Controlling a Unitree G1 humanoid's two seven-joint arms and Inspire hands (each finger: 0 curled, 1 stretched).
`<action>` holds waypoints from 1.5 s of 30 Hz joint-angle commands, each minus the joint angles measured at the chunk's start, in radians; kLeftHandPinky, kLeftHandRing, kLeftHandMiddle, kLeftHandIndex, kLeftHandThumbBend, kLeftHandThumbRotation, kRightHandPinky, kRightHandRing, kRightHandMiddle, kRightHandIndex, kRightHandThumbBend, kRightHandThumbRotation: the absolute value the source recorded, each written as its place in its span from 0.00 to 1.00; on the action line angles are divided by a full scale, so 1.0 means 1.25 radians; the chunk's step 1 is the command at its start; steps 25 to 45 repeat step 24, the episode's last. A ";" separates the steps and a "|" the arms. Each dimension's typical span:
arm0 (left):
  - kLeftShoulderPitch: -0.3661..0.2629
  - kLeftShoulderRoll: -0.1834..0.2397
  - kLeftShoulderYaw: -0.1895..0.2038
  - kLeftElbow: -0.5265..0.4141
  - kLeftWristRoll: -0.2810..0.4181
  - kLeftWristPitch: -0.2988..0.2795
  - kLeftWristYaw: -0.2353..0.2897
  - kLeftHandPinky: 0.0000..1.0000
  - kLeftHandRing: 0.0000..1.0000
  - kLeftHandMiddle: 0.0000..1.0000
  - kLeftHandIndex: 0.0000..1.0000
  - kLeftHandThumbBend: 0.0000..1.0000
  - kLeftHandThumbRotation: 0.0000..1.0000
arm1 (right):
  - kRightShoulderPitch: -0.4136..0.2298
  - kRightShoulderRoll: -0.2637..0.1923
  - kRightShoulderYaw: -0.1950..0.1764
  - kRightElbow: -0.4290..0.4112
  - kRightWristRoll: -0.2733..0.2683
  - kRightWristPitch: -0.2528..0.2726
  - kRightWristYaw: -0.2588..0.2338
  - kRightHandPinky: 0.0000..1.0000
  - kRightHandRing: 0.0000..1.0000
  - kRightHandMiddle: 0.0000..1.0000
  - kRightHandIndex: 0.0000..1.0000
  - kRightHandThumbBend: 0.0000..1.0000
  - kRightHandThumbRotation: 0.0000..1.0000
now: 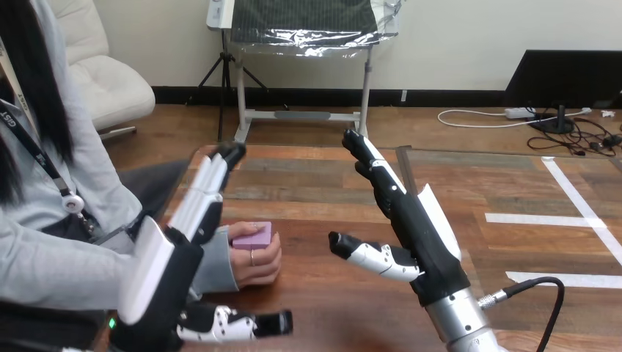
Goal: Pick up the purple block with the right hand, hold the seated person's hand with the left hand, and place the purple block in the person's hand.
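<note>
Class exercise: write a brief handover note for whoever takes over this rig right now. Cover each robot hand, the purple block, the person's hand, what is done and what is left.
Left robot hand: open, fingers straight, raised beside the person's wrist, gripping nothing.
Right robot hand: open and empty, above the table, apart from the block.
Purple block: lies in the person's hand, which rests on the table.
Done: the block is in the person's hand.
Left: probably only drawing both arms back.
</note>
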 commanded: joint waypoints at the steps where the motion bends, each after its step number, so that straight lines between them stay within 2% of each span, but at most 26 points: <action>1: -0.008 -0.031 0.032 -0.035 -0.028 -0.036 -0.016 0.96 1.00 1.00 1.00 1.00 0.74 | -0.021 -0.002 -0.015 0.000 0.015 -0.032 0.002 0.97 1.00 0.97 0.97 1.00 0.67; 5: 0.008 -0.051 0.041 -0.039 -0.040 -0.042 -0.031 0.99 1.00 1.00 1.00 1.00 0.75 | -0.016 -0.003 -0.017 0.001 0.014 -0.040 0.000 0.97 0.99 0.97 0.97 1.00 0.67; 11: 0.008 -0.080 0.041 -0.010 -0.083 -0.115 -0.068 0.96 0.99 1.00 1.00 1.00 0.71 | -0.013 -0.001 -0.020 0.008 0.018 -0.045 -0.001 0.96 0.99 0.97 0.97 1.00 0.67; 13: -0.002 -0.084 0.019 0.020 -0.129 -0.159 -0.098 0.95 0.99 1.00 1.00 1.00 0.67 | -0.013 -0.001 -0.021 0.012 0.019 -0.047 -0.001 0.96 0.99 0.97 0.97 1.00 0.67; 15: -0.006 -0.090 0.012 0.037 -0.159 -0.186 -0.122 0.96 1.00 1.00 1.00 1.00 0.64 | -0.014 -0.001 -0.022 0.015 0.020 -0.049 0.000 0.96 0.99 0.97 0.97 1.00 0.67; 24: -0.005 -0.131 0.026 0.079 -0.238 -0.239 -0.217 0.94 0.99 1.00 1.00 1.00 0.59 | -0.015 -0.003 -0.019 0.019 0.051 -0.054 0.029 0.96 0.98 0.97 0.97 1.00 0.65; 45: -0.005 -0.131 0.026 0.079 -0.238 -0.239 -0.217 0.94 0.99 1.00 1.00 1.00 0.59 | -0.015 -0.003 -0.019 0.019 0.051 -0.054 0.029 0.96 0.98 0.97 0.97 1.00 0.65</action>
